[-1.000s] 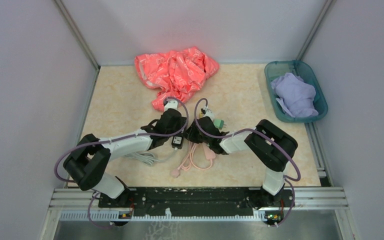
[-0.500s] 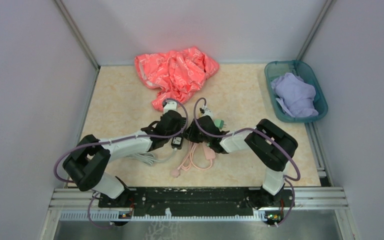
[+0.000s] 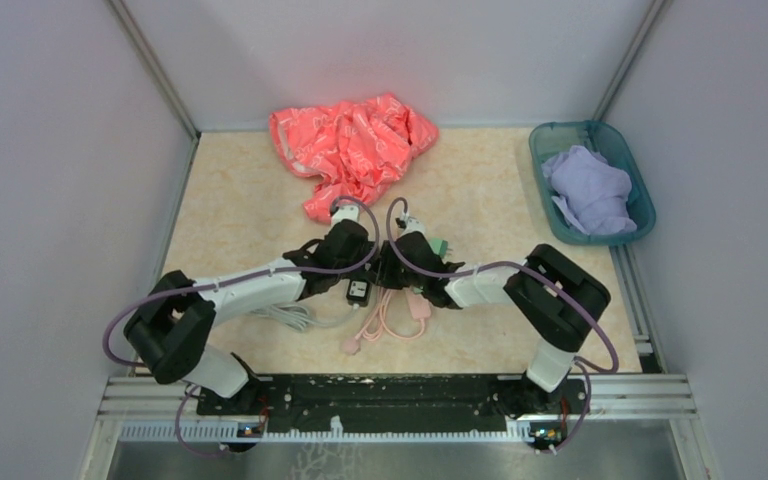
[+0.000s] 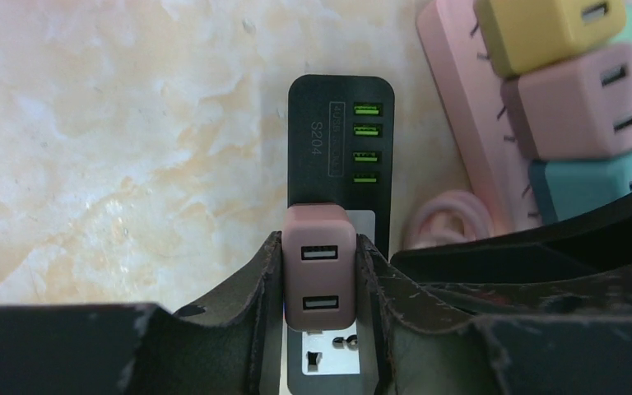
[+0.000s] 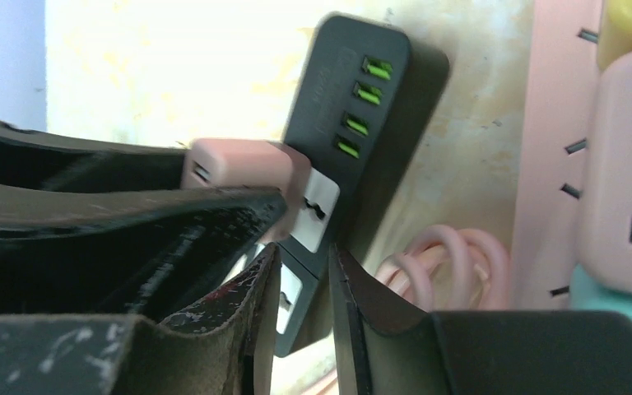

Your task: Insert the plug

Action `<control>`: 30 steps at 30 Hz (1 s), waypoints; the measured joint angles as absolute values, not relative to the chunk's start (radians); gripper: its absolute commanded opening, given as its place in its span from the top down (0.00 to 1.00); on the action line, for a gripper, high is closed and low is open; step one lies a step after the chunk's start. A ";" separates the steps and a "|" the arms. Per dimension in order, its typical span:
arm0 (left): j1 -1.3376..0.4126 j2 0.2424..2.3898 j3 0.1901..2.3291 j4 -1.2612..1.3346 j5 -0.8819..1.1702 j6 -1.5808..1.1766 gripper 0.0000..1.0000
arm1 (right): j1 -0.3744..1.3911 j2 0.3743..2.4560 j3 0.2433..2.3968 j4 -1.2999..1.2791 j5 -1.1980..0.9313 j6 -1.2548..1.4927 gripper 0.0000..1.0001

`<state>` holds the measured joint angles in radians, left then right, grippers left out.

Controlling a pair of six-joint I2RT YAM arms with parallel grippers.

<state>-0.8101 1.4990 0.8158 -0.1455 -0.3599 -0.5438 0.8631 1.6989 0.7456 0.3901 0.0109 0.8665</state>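
My left gripper [image 4: 319,243] is shut on a pink two-port USB charger plug [image 4: 319,267] and holds it on top of the black power strip [image 4: 341,132] with green USB ports. The plug sits against a white socket face [image 5: 317,210]. I cannot tell whether its prongs are in. A free white socket [image 4: 329,360] shows just below it. My right gripper [image 5: 304,259] is opening at the side edge of the black power strip [image 5: 362,90], next to the pink plug [image 5: 247,160]. In the top view both grippers meet over the strip [image 3: 358,290].
A pink power strip [image 4: 461,123] carrying yellow [image 4: 547,29], pink [image 4: 576,99] and teal [image 4: 592,181] chargers lies just right, with its coiled pink cable [image 3: 380,322]. A white cable [image 3: 290,318] lies left. A red-pink cloth [image 3: 350,145] lies behind. A teal basket [image 3: 545,135] stands at the back right.
Both grippers and the black strip have shifted slightly toward the near edge. The right arm's elbow has swung a little to the right.
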 measured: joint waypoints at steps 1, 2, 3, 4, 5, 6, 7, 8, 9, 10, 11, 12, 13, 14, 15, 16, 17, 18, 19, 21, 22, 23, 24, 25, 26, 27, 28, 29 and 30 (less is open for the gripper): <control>-0.811 1.493 0.823 -0.171 -0.348 -0.546 0.57 | 0.865 1.679 0.744 0.379 0.009 0.857 0.69; -0.812 1.486 0.830 -0.196 -0.337 -0.546 0.54 | 0.867 1.658 0.744 0.370 0.008 0.844 0.68; -0.811 1.480 0.837 -0.227 -0.329 -0.546 0.49 | 0.868 1.637 0.741 0.364 0.009 0.835 0.67; -0.807 1.471 0.841 -0.261 -0.311 -0.547 0.45 | 0.868 1.618 0.739 0.363 0.009 0.828 0.65; -0.804 1.465 0.846 -0.300 -0.297 -0.545 0.42 | 0.868 1.597 0.739 0.363 0.011 0.814 0.64; -0.799 1.458 0.851 -0.341 -0.287 -0.545 0.40 | 0.868 1.576 0.739 0.358 0.012 0.803 0.62; -0.790 1.451 0.858 -0.375 -0.278 -0.542 0.37 | 0.868 1.562 0.739 0.356 0.012 0.796 0.61; -0.784 1.443 0.865 -0.396 -0.269 -0.541 0.33 | 0.868 1.543 0.739 0.350 0.015 0.784 0.59; -0.775 1.433 0.876 -0.420 -0.260 -0.538 0.29 | 0.868 1.528 0.739 0.349 0.015 0.775 0.57; -0.767 1.420 0.887 -0.437 -0.255 -0.534 0.27 | 0.868 1.515 0.739 0.348 0.015 0.765 0.56; -0.760 1.405 0.900 -0.453 -0.253 -0.529 0.23 | 0.868 1.503 0.739 0.346 0.016 0.753 0.54; -0.754 1.385 0.912 -0.463 -0.250 -0.525 0.21 | 0.868 1.489 0.738 0.342 0.016 0.738 0.51; -0.749 1.370 0.921 -0.470 -0.249 -0.522 0.18 | 0.868 1.473 0.737 0.335 0.015 0.720 0.47; -0.744 1.349 0.931 -0.474 -0.244 -0.520 0.15 | 0.868 1.455 0.734 0.328 0.015 0.699 0.43; -0.737 1.330 0.939 -0.480 -0.241 -0.518 0.12 | 0.868 1.440 0.733 0.316 0.016 0.685 0.39; -0.731 1.309 0.941 -0.480 -0.236 -0.514 0.10 | 0.868 1.420 0.733 0.295 0.018 0.657 0.34; -0.722 1.288 0.941 -0.483 -0.229 -0.510 0.08 | 0.868 1.399 0.733 0.278 0.022 0.631 0.30; -0.709 1.266 0.941 -0.489 -0.218 -0.505 0.05 | 0.866 1.381 0.733 0.263 0.026 0.611 0.27; -0.693 1.244 0.941 -0.496 -0.208 -0.500 0.03 | 0.860 1.357 0.733 0.242 0.027 0.581 0.25; -0.656 1.204 0.941 -0.506 -0.191 -0.490 0.00 | 0.845 1.309 0.733 0.200 0.025 0.519 0.21; -0.633 1.182 0.941 -0.510 -0.182 -0.478 0.00 | 0.828 1.287 0.733 0.176 0.017 0.485 0.19; -0.614 1.159 0.941 -0.516 -0.173 -0.471 0.00 | 0.807 1.266 0.733 0.153 0.010 0.453 0.17; -0.598 1.139 0.941 -0.520 -0.168 -0.463 0.00 | 0.781 1.249 0.733 0.130 0.000 0.417 0.16; -0.583 1.122 0.941 -0.525 -0.163 -0.454 0.00 | 0.758 1.236 0.734 0.107 -0.004 0.383 0.15; -0.566 1.103 0.941 -0.533 -0.158 -0.442 0.00 | 0.735 1.226 0.735 0.083 -0.006 0.351 0.14; -0.554 1.085 0.941 -0.542 -0.154 -0.430 0.00 | 0.710 1.219 0.739 0.052 -0.006 0.311 0.14; -0.544 1.067 0.941 -0.552 -0.150 -0.417 0.00 | 0.689 1.216 0.744 0.023 -0.006 0.272 0.14; -0.536 1.049 0.942 -0.560 -0.147 -0.403 0.00 | 0.671 1.216 0.752 -0.006 -0.006 0.239 0.14; -0.530 1.035 0.942 -0.567 -0.145 -0.389 0.00 | 0.652 1.216 0.758 -0.031 -0.007 0.204 0.14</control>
<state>-0.5301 1.0348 0.9417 -0.5671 -0.1452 -0.3893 0.6521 1.2156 0.7578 -0.0307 -0.0067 0.2035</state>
